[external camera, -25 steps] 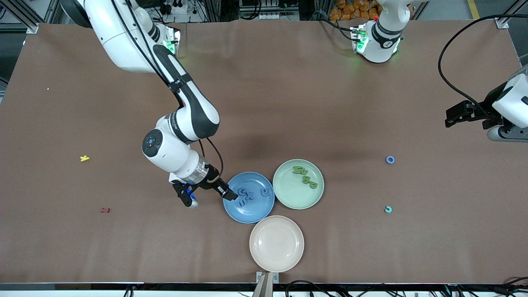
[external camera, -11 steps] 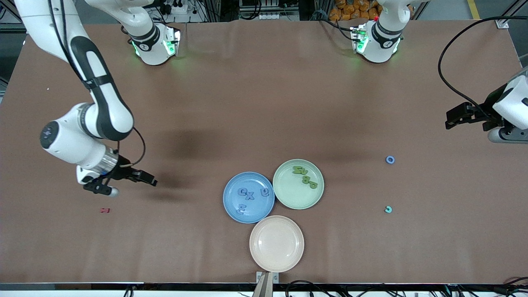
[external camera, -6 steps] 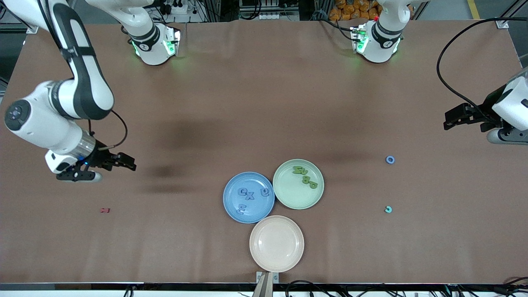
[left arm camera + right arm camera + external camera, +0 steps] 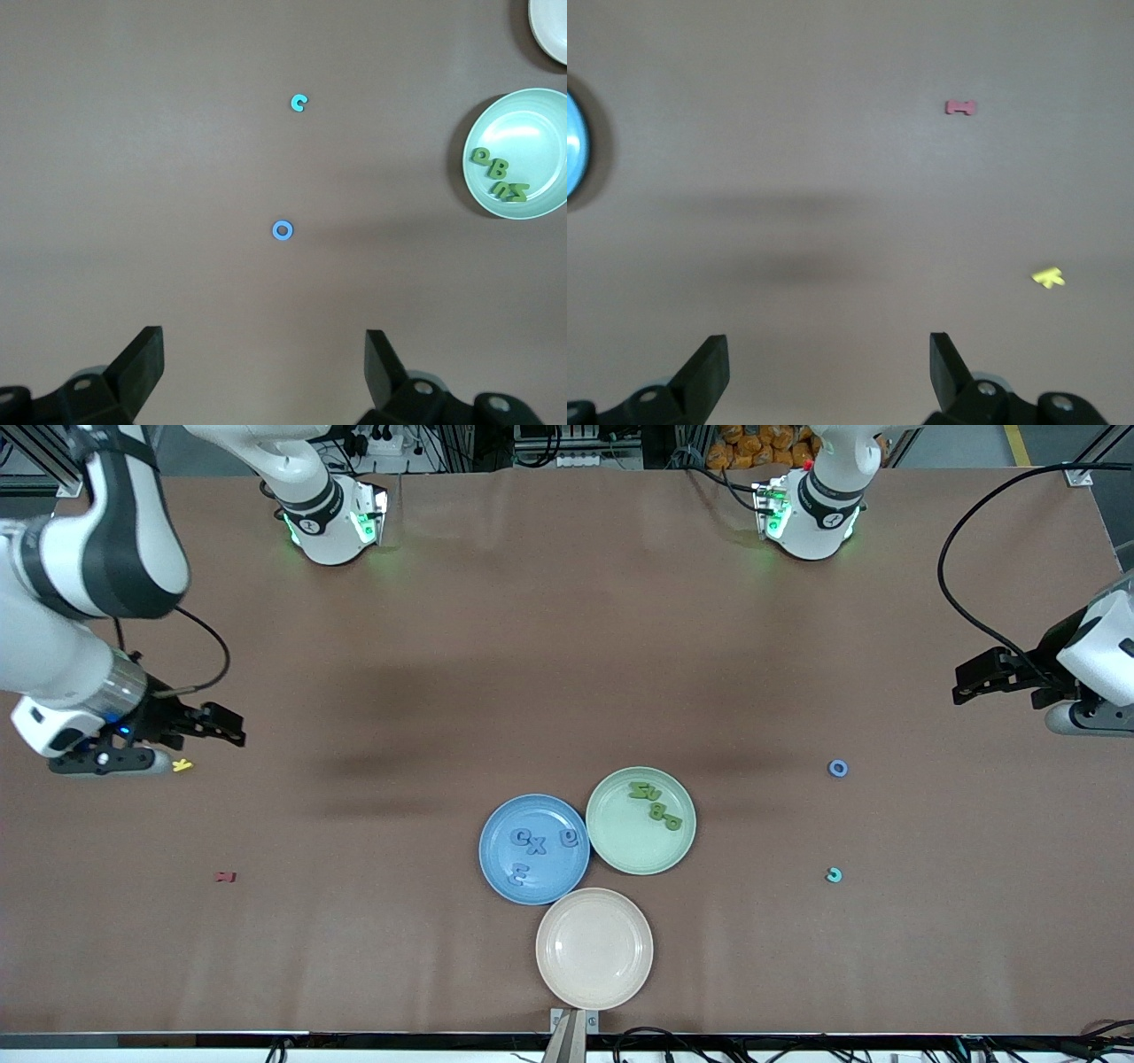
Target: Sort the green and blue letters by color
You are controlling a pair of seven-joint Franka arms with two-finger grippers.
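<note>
Blue letters (image 4: 532, 848) sit in my blue plate (image 4: 493, 866), green letters (image 4: 656, 804) in the green plate (image 4: 625, 851), front view. Right gripper (image 4: 213, 728) is spread wide, empty, over the right arm's end, well apart from both.

Left wrist: left gripper (image 4: 264, 365) spread, empty; blue ring (image 4: 283, 231) lies straight ahead, so I judge left arm nearer.

Right wrist: only yellow K (image 4: 1047, 278), red piece (image 4: 960, 108) and the blue plate's edge.

No printed labels or brands legible — only letter shapes: C, X, E on the blue plate (image 4: 492, 868); B among the green letters (image 4: 656, 806) on the green plate (image 4: 633, 855).
</note>
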